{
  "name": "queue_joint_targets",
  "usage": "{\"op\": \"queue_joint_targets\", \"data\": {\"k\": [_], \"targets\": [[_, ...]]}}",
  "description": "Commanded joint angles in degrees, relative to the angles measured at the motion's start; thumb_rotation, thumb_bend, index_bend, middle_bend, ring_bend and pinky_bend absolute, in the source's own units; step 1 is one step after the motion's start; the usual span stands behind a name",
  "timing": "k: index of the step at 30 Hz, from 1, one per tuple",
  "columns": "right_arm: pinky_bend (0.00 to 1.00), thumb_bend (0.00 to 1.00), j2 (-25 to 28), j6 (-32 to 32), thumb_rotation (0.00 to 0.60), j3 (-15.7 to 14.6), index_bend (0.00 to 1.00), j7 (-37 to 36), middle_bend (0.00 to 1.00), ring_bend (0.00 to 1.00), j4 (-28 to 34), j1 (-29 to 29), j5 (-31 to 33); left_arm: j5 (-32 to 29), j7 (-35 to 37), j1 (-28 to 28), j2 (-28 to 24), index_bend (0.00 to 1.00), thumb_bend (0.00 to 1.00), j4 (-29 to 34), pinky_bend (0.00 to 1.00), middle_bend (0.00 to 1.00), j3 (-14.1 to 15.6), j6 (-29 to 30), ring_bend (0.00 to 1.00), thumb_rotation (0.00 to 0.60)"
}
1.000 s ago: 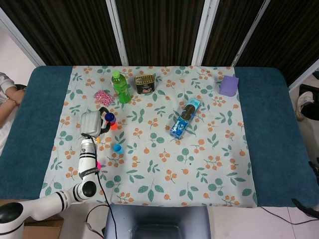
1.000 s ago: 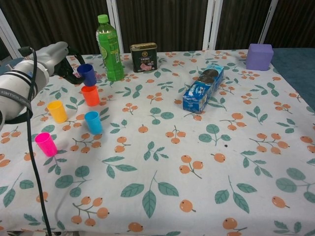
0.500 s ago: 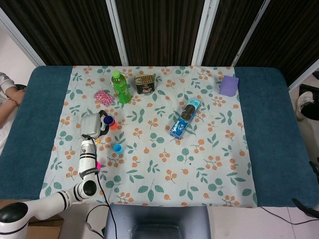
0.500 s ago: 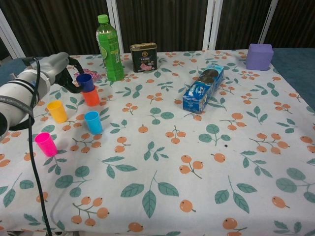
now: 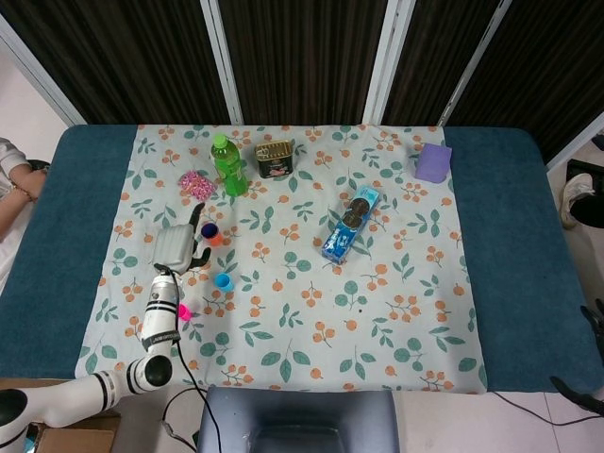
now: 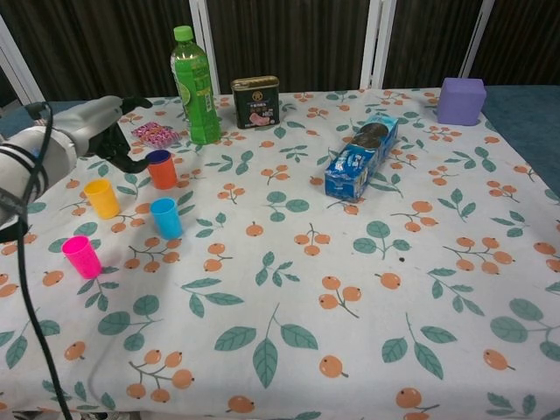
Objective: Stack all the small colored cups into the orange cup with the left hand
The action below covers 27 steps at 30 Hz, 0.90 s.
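The orange cup [image 6: 162,172] stands upright on the desk [image 6: 289,262], on the flowered cloth, with a dark blue cup [image 6: 159,157] already nested in its mouth so that only the blue rim shows. The left hand [image 6: 103,125] sits just beside this stack, on its outer left side; its dark fingers [image 6: 129,164] are spread apart and pinch nothing, one curling low toward the base of the orange cup and another reaching up past the rim. From the chest view it cannot be told whether a fingertip touches the cup wall. The right hand shows only at the right edge of the head view.

Three cups appear left to stack, all upright, all on the near side of the orange cup: the yellow cup [image 6: 102,199] lies closest to the left hand, nearer the robot and slightly outward of the stack; the light blue cup [image 6: 165,218] stands nearer the robot, almost straight in front of the stack; the pink cup [image 6: 82,256] is nearest the robot of all.

The coming move likely turns on this: the free cups lie toward the robot from the fingers, so the hand would have to draw back and down, with the yellow cup the shortest reach.
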<state>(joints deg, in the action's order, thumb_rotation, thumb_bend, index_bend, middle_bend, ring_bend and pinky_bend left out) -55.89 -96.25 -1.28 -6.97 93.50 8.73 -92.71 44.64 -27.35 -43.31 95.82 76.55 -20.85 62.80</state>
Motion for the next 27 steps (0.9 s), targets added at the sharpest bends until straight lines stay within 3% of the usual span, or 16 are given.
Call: {"op": "queue_joint_targets", "data": {"k": [1, 5, 9, 17, 27], "targets": [[0.0, 0.19, -0.2, 0.21, 0.6, -0.07, 0.0, 0.54, 0.0, 0.0, 0.05, -0.07, -0.08, 2.06, 0.04, 4.5, -6.18, 0.1, 0.34, 8.72, 1.0, 1.0, 3.66, 2.31, 1.0, 0.6], [0.0, 0.19, -0.52, 0.58, 0.6, -0.28, 0.0, 1.45, 0.0, 0.0, 0.21, -0.23, -0.44, 1.94, 0.68, 6.35, -8.34, 0.13, 0.34, 11.0, 1.0, 1.0, 5.74, 1.94, 1.0, 0.6], [0.0, 0.19, -0.71, 0.59, 0.6, -0.35, 0.0, 1.82, 0.0, 0.0, 0.24, -0.26, -0.63, 0.68, 0.98, 6.53, -7.74, 0.16, 0.34, 8.93, 1.0, 1.0, 6.59, 0.59, 1.0, 0.6], [0.0, 0.19, -0.62, 0.57, 0.6, -0.17, 0.0, 1.56, 0.0, 0.0, 0.19, -0.3, -0.3, 0.17, 3.08, 6.21, -4.98, 0.27, 0.34, 2.63, 1.0, 1.0, 6.7, -1.24, 1.0, 0.6], [0.0, 0.19, -0.72, 0.69, 0.6, -0.1, 0.0, 1.8, 0.0, 0.0, 0.23, -0.37, -0.15, 0.37, 4.62, 5.95, -3.8, 0.39, 0.34, -0.62, 1.0, 1.0, 6.18, -2.41, 1.0, 0.6]]}}
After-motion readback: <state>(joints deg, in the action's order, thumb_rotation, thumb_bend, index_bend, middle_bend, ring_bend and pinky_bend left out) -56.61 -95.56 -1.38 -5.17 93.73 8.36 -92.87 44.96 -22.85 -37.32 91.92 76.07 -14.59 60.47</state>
